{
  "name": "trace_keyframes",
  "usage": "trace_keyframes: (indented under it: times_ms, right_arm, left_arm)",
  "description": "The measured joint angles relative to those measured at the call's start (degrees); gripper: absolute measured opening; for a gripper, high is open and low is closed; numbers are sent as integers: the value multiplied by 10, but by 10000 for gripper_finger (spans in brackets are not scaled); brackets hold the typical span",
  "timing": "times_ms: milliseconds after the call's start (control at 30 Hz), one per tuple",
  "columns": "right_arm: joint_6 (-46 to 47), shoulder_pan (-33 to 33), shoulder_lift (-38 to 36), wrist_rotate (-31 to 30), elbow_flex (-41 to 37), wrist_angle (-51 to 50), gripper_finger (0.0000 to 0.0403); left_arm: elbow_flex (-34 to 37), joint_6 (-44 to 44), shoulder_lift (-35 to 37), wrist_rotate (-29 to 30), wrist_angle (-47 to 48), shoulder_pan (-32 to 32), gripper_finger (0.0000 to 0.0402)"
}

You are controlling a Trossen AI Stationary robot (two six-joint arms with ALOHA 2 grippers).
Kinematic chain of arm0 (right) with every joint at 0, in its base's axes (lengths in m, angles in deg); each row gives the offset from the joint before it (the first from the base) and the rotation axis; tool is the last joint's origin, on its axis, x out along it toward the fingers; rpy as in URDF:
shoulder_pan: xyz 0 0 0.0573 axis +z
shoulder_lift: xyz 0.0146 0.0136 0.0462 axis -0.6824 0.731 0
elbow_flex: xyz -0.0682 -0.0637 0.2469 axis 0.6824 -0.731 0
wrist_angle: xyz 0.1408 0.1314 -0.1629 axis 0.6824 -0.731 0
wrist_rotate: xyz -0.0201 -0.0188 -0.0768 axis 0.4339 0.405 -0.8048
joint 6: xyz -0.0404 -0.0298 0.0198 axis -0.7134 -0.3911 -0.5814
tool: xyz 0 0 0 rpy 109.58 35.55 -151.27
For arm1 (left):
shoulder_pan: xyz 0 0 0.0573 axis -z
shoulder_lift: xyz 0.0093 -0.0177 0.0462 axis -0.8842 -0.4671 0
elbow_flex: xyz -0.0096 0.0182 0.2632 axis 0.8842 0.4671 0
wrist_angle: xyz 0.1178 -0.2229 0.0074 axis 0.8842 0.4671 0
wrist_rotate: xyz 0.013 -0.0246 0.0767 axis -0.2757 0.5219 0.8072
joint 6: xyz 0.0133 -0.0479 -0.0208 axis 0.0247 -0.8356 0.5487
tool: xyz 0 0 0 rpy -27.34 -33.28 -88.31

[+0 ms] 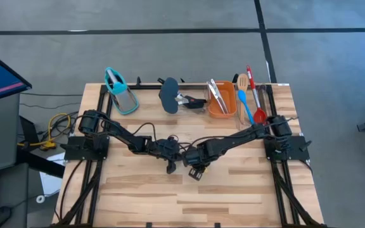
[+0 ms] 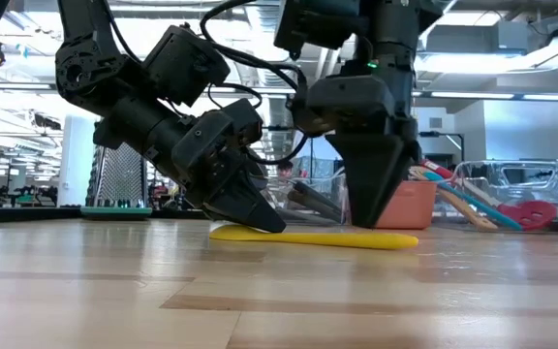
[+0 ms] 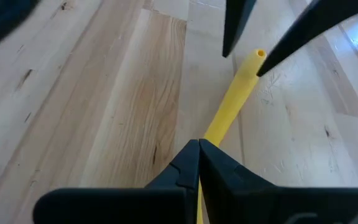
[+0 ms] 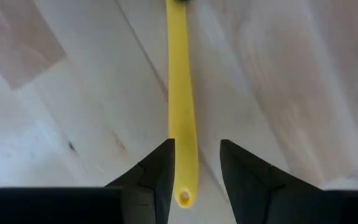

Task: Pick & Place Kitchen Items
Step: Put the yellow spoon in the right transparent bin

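Yellow spoon (image 2: 318,237) lying flat on the wooden table (image 1: 233,196), near the middle, between the two grippers. Long axis running roughly left to right across the table, handle end with its small hanging hole toward the right arm, bowl end toward the left arm.

Left gripper (image 2: 260,215) tilted down onto the spoon's handle, fingers pressed fully together; tip meeting the yellow plastic in the left wrist view (image 3: 229,106), though whether anything is actually pinched between the fingers cannot be told, since that part of the handle sits hidden beneath them.

Right gripper (image 4: 195,163) pointing straight down over the handle end, fingers (image 4: 160,168) parted, one on each side of the handle. Small gaps visible between handle and finger faces in the right wrist view; not clenched on it. Fingertips at or just above the table surface in the low view.

At the far edge of the table: orange tub (image 1: 221,101) holding silver tongs (image 1: 217,94); just beside it a wooden slotted spoon (image 1: 241,88), a blue spoon (image 1: 244,106) and a red steel-handled spoon (image 1: 254,95), all lying with long axes pointing front to back. Black spatula (image 1: 168,95) further left along the same edge.
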Motion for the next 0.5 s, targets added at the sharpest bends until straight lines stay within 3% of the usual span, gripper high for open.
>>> trace_keyframes:
  times_ms: [367,500]
  right_arm:
    - [-19,-1,0,-4,9,-8,121]
    - [-30,4,0,-8,9,-7,121]
  left_arm:
    - [0,35,1,-1,0,0,1]
    - [17,73,40,8,49,-13,1]
